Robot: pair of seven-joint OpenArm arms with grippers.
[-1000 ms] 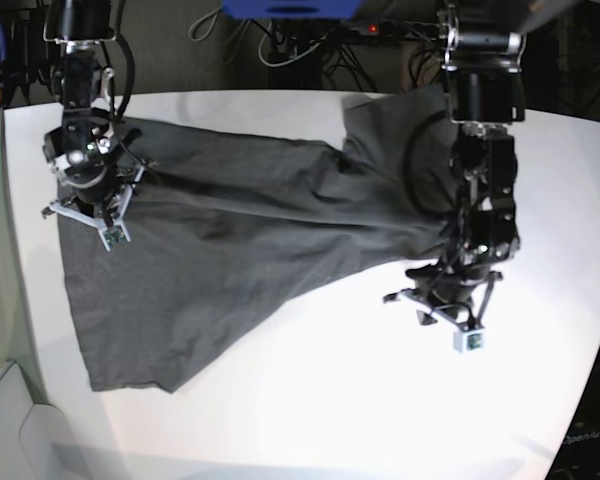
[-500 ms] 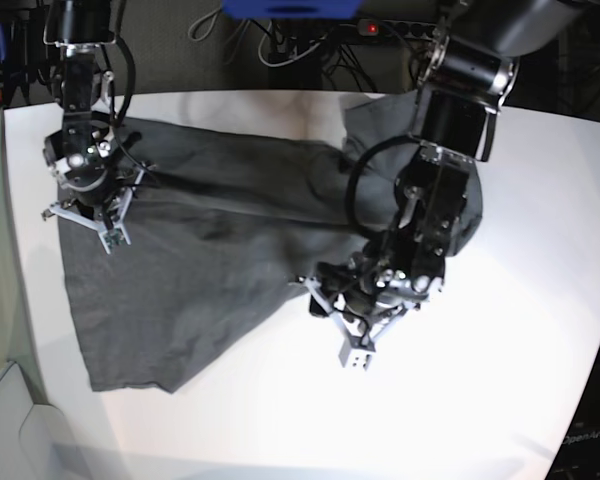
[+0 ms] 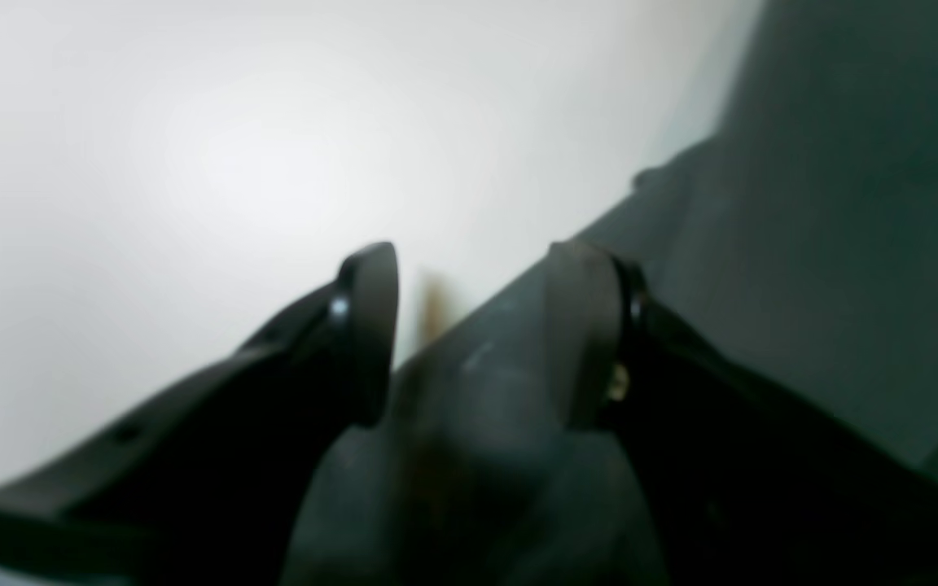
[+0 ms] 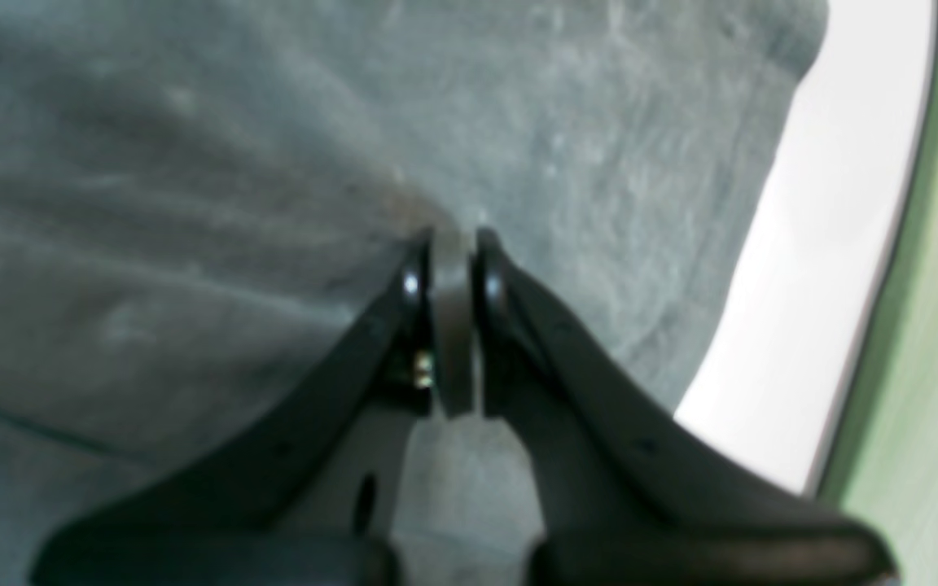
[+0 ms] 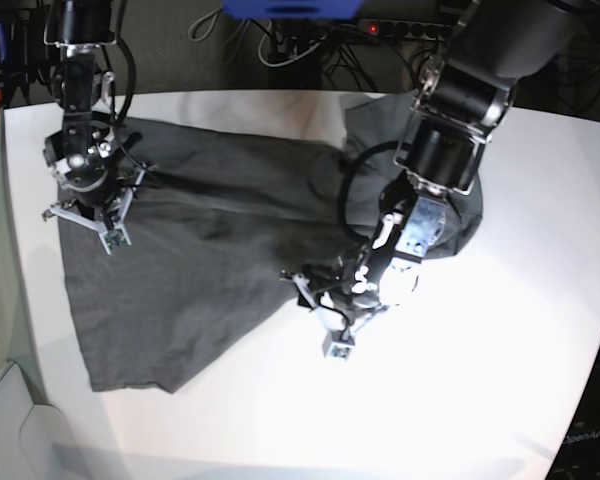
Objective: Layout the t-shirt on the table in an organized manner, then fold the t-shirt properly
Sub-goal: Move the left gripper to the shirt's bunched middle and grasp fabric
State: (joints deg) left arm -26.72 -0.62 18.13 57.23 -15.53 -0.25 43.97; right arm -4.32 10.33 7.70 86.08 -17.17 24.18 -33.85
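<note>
Between the parted fingers of the left gripper (image 3: pixel 469 325): hem edge of the t-shirt (image 5: pixel 210 250), charcoal grey, not pinched; jaws released, bare table (image 5: pixel 460 400) to their left side. Right gripper (image 4: pixel 453 244): clenched on a fold of the same cloth, table edge just to its right. Garment spread crumpled on the table across both grippers.

You see a plain dark charcoal-grey t-shirt (image 5: pixel 210 240), with no pattern, on a matt white surface (image 5: pixel 460 400). Both end effectors, left (image 5: pixel 325 315) and right (image 5: pixel 90 222), look black.
</note>
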